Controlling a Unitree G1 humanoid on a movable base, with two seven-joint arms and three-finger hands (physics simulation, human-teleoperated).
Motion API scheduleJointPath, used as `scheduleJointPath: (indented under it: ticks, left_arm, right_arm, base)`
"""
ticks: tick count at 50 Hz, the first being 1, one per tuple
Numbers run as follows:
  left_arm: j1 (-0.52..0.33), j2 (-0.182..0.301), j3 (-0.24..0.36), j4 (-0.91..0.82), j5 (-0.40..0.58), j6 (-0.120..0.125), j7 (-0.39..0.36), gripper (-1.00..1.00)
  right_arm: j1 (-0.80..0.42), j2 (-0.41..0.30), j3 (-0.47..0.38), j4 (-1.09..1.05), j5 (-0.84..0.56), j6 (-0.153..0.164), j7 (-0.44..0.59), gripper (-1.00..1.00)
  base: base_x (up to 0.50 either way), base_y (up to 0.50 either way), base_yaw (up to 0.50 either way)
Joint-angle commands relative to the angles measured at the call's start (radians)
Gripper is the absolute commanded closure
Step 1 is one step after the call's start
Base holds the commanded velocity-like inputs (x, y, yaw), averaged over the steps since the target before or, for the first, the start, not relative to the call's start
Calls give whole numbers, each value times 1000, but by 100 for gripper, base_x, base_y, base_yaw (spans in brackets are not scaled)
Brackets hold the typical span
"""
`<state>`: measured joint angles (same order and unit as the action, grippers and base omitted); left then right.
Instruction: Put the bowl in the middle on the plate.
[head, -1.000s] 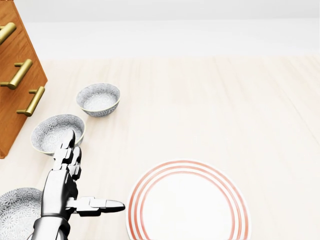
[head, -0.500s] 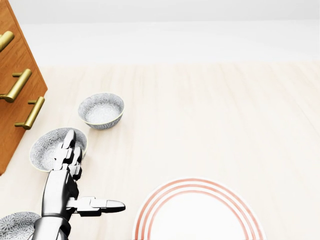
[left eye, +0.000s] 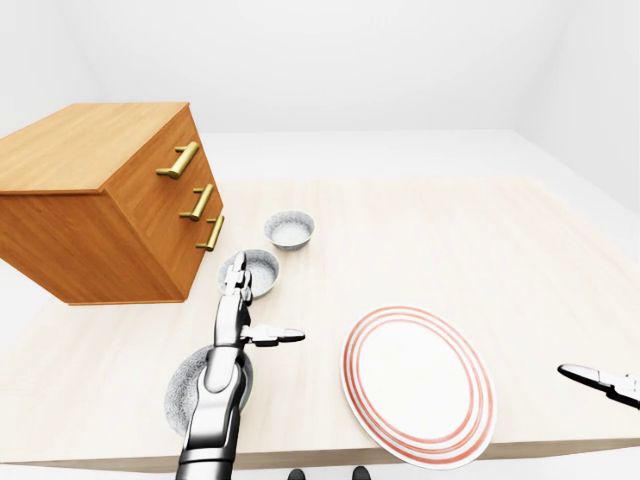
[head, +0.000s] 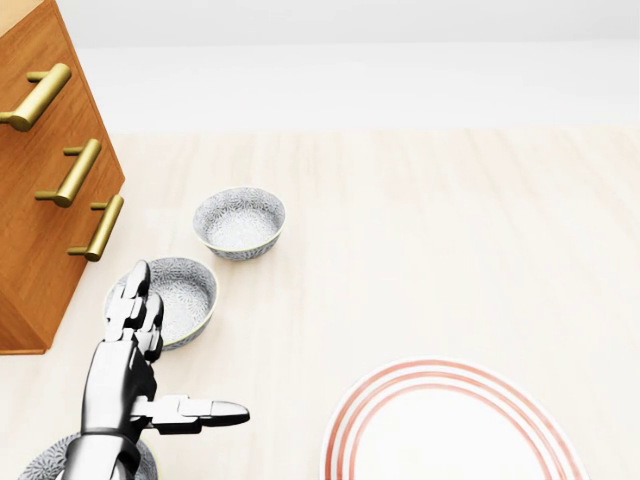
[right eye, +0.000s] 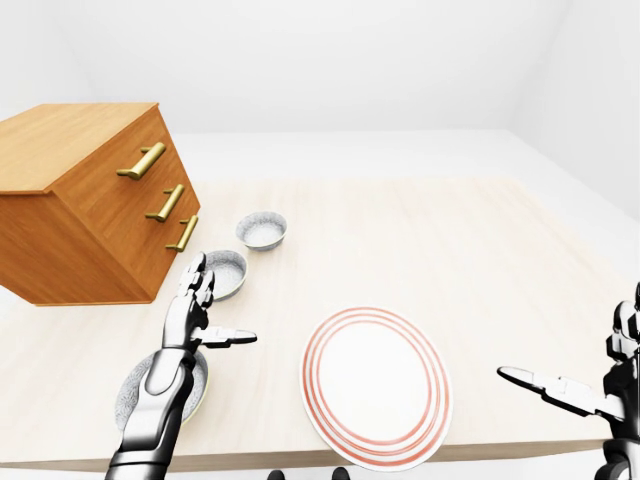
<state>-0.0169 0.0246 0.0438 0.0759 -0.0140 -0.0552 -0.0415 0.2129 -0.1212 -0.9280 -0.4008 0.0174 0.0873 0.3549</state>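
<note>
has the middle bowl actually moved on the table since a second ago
No. The middle bowl keeps its place beside the far bowl and the drawer chest; everything slid right in the head view together, so the camera moved.

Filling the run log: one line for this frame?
left hand open over middle bowl | right hand open, idle | plate bare | bowl not grasped

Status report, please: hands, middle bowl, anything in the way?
Left robot hand open beside middle bowl. Right robot hand open, empty. Plate bare, path clear.

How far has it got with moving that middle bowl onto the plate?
Nothing is done yet: the plate is bare and the middle bowl sits on the table. The open left hand hovers by the bowl's edge, holding nothing. Grasping, lifting and placing remain.
</note>
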Motion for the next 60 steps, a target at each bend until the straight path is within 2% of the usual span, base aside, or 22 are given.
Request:
scheduleJointPath:
  ticks: [1, 2, 8, 9, 10, 13, 16, 17, 19, 21, 23, 24, 29, 36, 38, 39, 41, 45, 51, 54, 56, 60]
  left_arm:
    - [-14, 7, -1, 21, 33, -10, 11, -100]
    - [-20, 15, -9, 36, 71, -29, 19, -100]
    - [-40, 22, -30, 27, 187, -32, 36, -100]
    - [-41, 17, -25, 8, 176, -18, 25, -100]
    - [-49, 20, -24, 13, 183, -19, 22, -100]
    - [-88, 24, -15, 8, 193, 25, 17, -100]
    - [-102, 34, -26, -23, 247, 38, 12, -100]
    - [-103, 37, -32, -62, 274, 64, 5, -100]
    - [-109, 38, -28, -70, 292, 67, -1, -100]
    - [-99, 37, -34, -111, 309, 92, -23, -100]
    - [-101, 44, -28, -110, 328, 92, -39, -100]
    - [-98, 44, -29, -129, 338, 113, -51, -100]
    - [-145, 62, -16, -151, 404, 142, -91, -100]
    - [-201, 80, -41, -162, 554, 142, -137, -100]
    - [-201, 77, -38, -162, 558, 142, -140, -100]
    - [-195, 96, -63, -179, 646, 142, -138, -100]
    - [-192, 91, -64, -174, 698, 142, -148, -100]
    - [-185, 72, -58, -213, 733, 142, -186, -100]
    - [-173, 77, -70, -218, 814, 142, -211, -100]
    - [-193, 86, -68, -177, 858, 124, -215, -100]
    - [-214, 95, -85, -132, 911, 96, -231, -100]
    - [-256, 94, -73, -120, 962, 105, -271, -100]
  right_arm:
    - [-10, -5, -18, -53, 72, 0, 14, -100]
    - [-8, -3, -18, -54, 70, 0, 15, -100]
    - [-4, 0, -26, -60, 67, 0, 17, -100]
    - [-1, 3, -22, -51, 56, 0, 18, -100]
    - [-1, 5, -19, -50, 52, 0, 19, -100]
    - [-13, -2, -14, -30, 53, 0, 1, -100]
    - [-5, -2, -24, -48, 65, 0, 5, -100]
    - [-4, -1, -25, -56, 64, 0, 5, -100]
    - [-5, 9, -16, -54, 58, 0, 0, -100]
    - [12, 33, 15, -54, 32, 0, 22, -100]
    - [2, 25, 10, -52, 34, 0, 9, -100]
    - [2, 21, -1, -66, 44, 0, 8, -100]
    - [-5, 12, -11, -42, 58, 0, -5, -100]
    - [-7, -2, -16, -41, 78, 0, -24, -100]
    - [-7, -1, -17, -41, 78, 0, -24, -100]
    - [-10, -2, -14, -33, 75, 0, -25, -100]
    - [-8, -1, -13, -28, 73, 0, -25, -100]
    - [-6, -3, -13, -27, 74, 0, -26, -100]
    - [-4, -3, -16, -39, 73, 0, -23, -100]
    - [-4, -2, -16, -30, 72, 0, -19, -100]
    - [-1, 6, -11, -44, 72, 0, -10, -100]
    - [-5, 2, -15, -31, 71, 0, -12, -100]
  base:
    - [0, 0, 0]
    - [0, 0, 0]
    - [0, 0, 0]
    - [0, 0, 0]
    - [0, 0, 0]
    - [0, 0, 0]
    - [0, 0, 0]
    - [0, 0, 0]
    - [0, 0, 0]
    - [0, 0, 0]
    - [0, 0, 0]
    - [0, 0, 0]
    - [0, 0, 0]
    - [0, 0, 0]
    - [0, 0, 0]
    - [0, 0, 0]
    - [0, 0, 0]
    - [0, 0, 0]
    - [0, 0, 0]
    - [0, 0, 0]
    - [0, 0, 0]
    - [0, 0, 0]
